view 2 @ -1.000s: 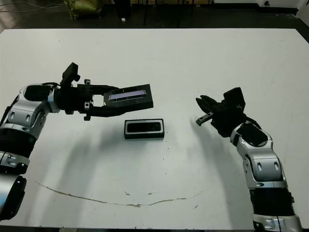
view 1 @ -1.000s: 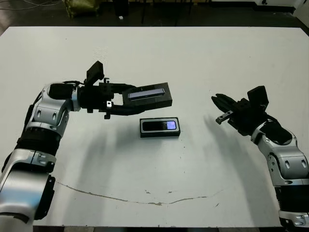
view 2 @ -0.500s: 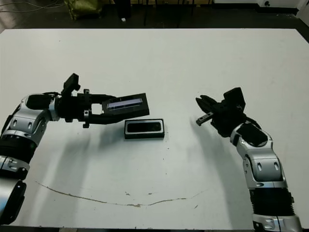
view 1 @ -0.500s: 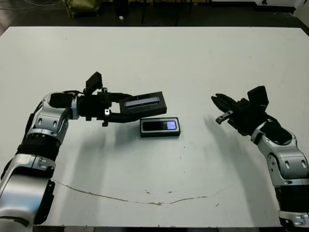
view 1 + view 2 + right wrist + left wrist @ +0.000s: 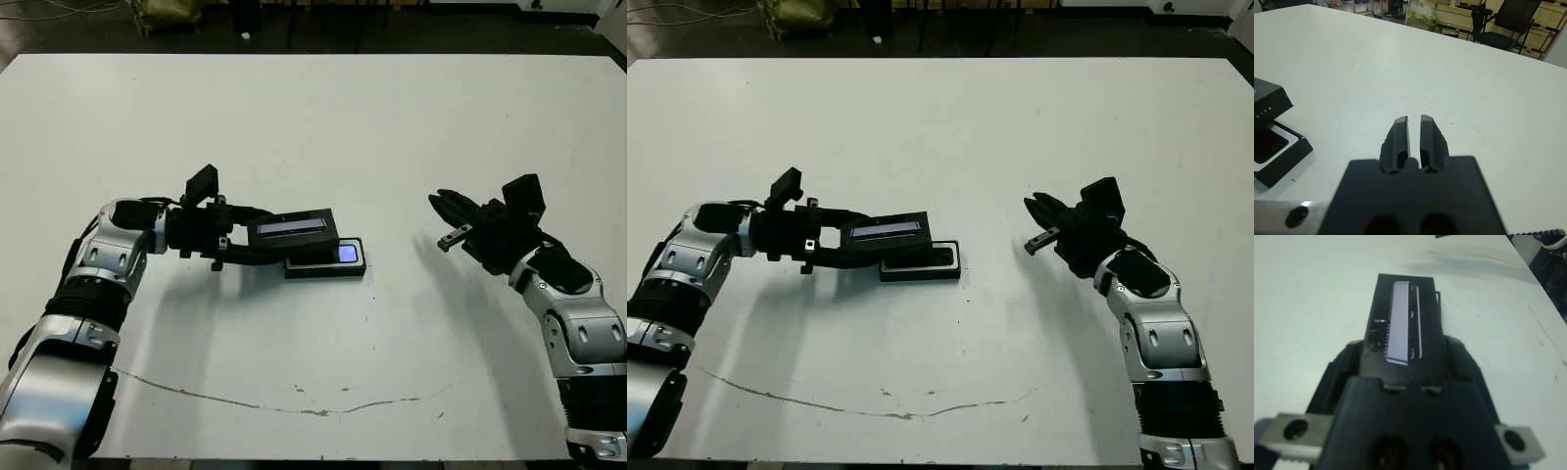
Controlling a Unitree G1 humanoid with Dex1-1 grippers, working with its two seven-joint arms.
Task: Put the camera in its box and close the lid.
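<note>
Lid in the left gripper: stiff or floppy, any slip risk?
Probably stiff: the lid juts out flat beyond the left gripper without sagging. Likely light, since it is thin. Its glossy strip window suggests a smooth surface, so it might slip if nudged against the box.

lid (image 5: 292, 228) over box (image 5: 338, 269) left part; camera (image 5: 343, 255) inside box.

Bench (image 5: 392, 117) — smooth white surface, faint sheen, marked by a thin dark scratch. Lid (image 5: 294, 230) — matt black casing, a glossy pale strip window set on top. Box (image 5: 1276, 156) — matt black walls, white lining. Left claw (image 5: 257, 238) and right claw (image 5: 1414, 137) — matt black plastic.
</note>
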